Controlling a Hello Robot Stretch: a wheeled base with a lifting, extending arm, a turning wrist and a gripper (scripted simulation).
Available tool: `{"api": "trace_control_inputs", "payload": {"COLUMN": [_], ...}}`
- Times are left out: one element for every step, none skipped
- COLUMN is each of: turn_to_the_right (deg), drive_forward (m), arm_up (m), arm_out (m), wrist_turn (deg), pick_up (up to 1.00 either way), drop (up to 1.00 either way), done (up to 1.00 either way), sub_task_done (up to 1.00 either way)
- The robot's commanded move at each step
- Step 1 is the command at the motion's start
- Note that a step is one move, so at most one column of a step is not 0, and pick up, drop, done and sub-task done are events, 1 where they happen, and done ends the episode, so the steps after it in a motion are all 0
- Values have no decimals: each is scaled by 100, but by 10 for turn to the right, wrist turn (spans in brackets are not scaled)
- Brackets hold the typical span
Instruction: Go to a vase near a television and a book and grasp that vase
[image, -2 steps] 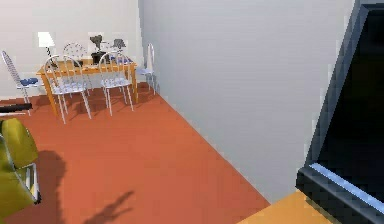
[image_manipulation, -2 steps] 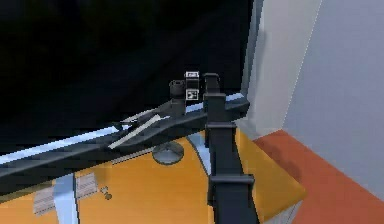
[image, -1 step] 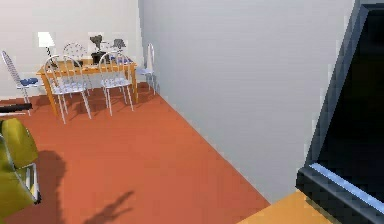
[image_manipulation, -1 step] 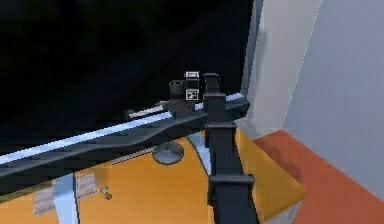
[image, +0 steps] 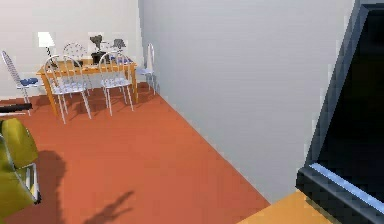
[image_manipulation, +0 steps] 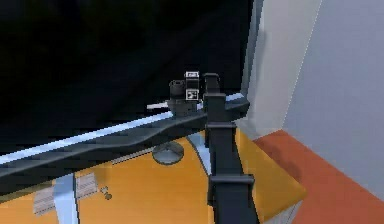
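Under the television's (image_manipulation: 100, 60) lower edge, a small grey round shape (image_manipulation: 168, 152) sits on the orange top (image_manipulation: 140, 195). It may be the vase, though it could equally be the set's foot; its upper part is hidden behind the screen's frame. Two pale flat things (image_manipulation: 88, 186) lie on the same top toward the arm side view's left, partly cut by the bottom edge and too vague to call a book.

The television's black screen takes up most of that view, its grey bottom frame running slantwise across. The arm (image_manipulation: 225, 170) rises over the top and crosses the frame. At its end the gripper (image_manipulation: 160, 103) stands against the dark screen, just above the frame. With the screen behind it I cannot tell whether it holds anything. The grey shape lies lower in the picture than the gripper and a little to its left; whether the fingers are over it or merely beside it cannot be judged.

In the forward view, the television is cut off by the right edge. A red-brown floor (image: 150, 150) runs along a plain grey wall (image: 230, 80) to a far table (image: 85, 70) ringed by chairs (image: 70, 85), with a lamp (image: 45, 40) and dark ornaments (image: 97, 43) on it. A yellow-green thing (image: 15, 160) is cut off at the left edge.
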Motion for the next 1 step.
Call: {"api": "trace_control_inputs", "payload": {"turn_to_the_right": [0], "drive_forward": [0], "arm_up": [-30], "arm_out": [0], "wrist_turn": [0], "pick_up": [0], "drop": [0], "done": [0], "sub_task_done": [0]}}
